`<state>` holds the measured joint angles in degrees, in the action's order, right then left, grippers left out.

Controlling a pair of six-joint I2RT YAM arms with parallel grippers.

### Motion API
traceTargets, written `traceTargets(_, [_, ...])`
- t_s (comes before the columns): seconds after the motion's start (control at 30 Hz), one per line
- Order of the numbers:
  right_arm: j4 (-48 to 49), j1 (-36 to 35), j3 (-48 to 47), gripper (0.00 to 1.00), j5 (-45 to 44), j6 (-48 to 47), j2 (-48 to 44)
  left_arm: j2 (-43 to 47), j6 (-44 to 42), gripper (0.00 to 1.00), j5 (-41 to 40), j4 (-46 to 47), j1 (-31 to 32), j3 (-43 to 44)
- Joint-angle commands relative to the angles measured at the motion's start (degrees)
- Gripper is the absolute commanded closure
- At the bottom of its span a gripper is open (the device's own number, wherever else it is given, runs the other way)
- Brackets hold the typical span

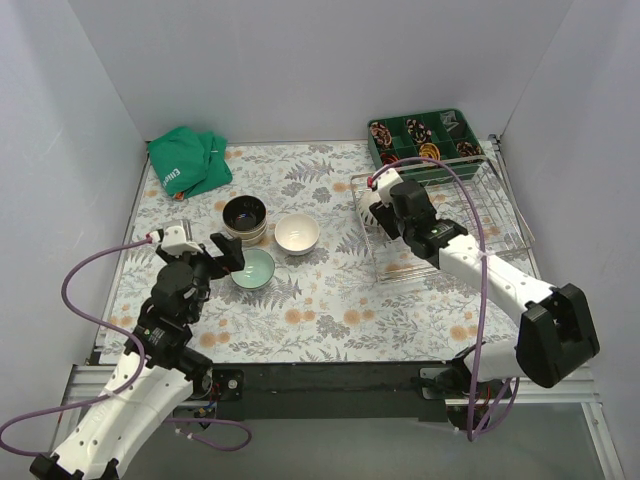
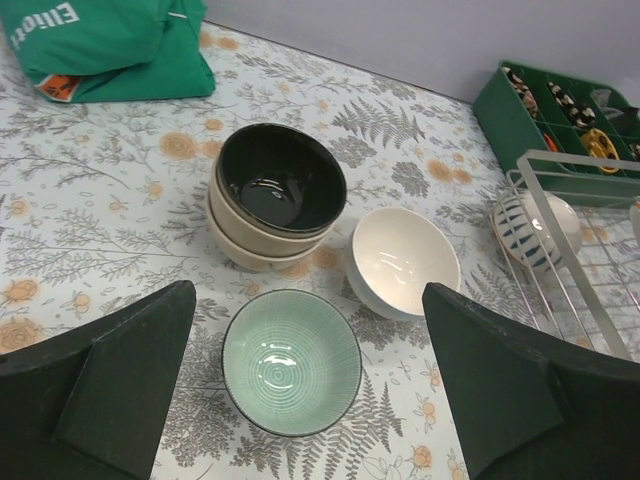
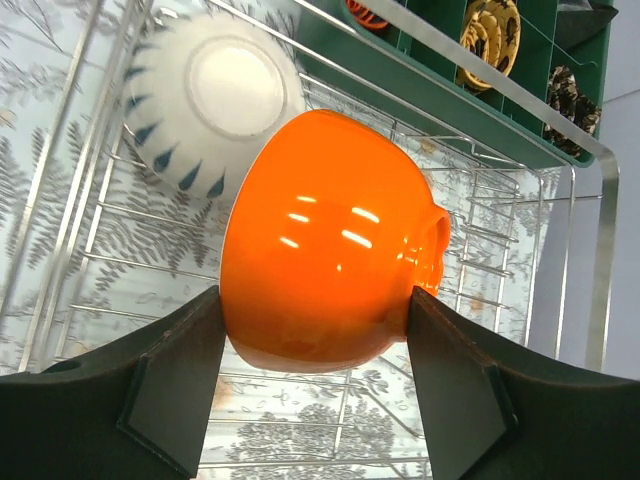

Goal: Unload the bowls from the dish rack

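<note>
My left gripper (image 1: 226, 256) is open and empty, well above the pale green bowl (image 1: 253, 268), which stands on the table between its fingers in the left wrist view (image 2: 291, 361). A dark-glazed bowl (image 2: 281, 188) tops a stack of beige bowls, and a white bowl (image 2: 405, 260) stands beside it. My right gripper (image 3: 315, 300) is shut on an orange bowl (image 3: 325, 240), held on its side over the wire dish rack (image 3: 480, 215). A white bowl with blue marks (image 3: 215, 100) lies in the rack's corner. The orange bowl is hidden in the top view.
A green compartment tray (image 1: 425, 138) stands behind the dish rack (image 1: 470, 215). A folded green cloth (image 1: 188, 162) lies at the back left. White walls close in the table on three sides.
</note>
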<state>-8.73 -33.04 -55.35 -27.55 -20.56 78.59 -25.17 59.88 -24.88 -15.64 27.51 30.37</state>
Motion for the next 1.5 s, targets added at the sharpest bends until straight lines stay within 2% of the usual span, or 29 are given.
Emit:
traceTargets(0.0, [0.56,-0.01,-3.18,0.88,3.63,10.78,-5.01,-1.46,-1.78,0.02,7.91,3.06,0.00,-0.49])
traceTargets(0.27, [1.26,-0.01,-2.22,0.88,11.90,19.67,-10.82,-7.69,-0.56,0.02,19.59,6.23,0.09,1.18])
traceTargets(0.47, [4.16,-0.01,0.59,0.88,22.44,25.64,-16.88,-14.64,2.96,0.02,26.88,8.60,0.00,3.03])
traceTargets(0.67, [7.84,-0.01,4.11,0.88,34.13,32.23,-21.10,-20.70,8.67,0.02,32.88,15.28,0.09,2.94])
traceTargets(0.93, [16.02,-0.01,9.56,0.88,42.84,41.81,-23.39,-27.73,16.14,0.02,32.71,30.04,2.02,1.01])
traceTargets(1.2, [24.81,0.08,13.95,0.89,47.50,49.47,-23.57,-36.16,16.77,0.02,31.30,43.83,7.12,-0.31])
traceTargets(1.47, [30.00,-0.01,16.15,0.89,50.22,54.48,-23.65,-43.29,15.18,0.11,29.89,50.97,10.72,-0.66])
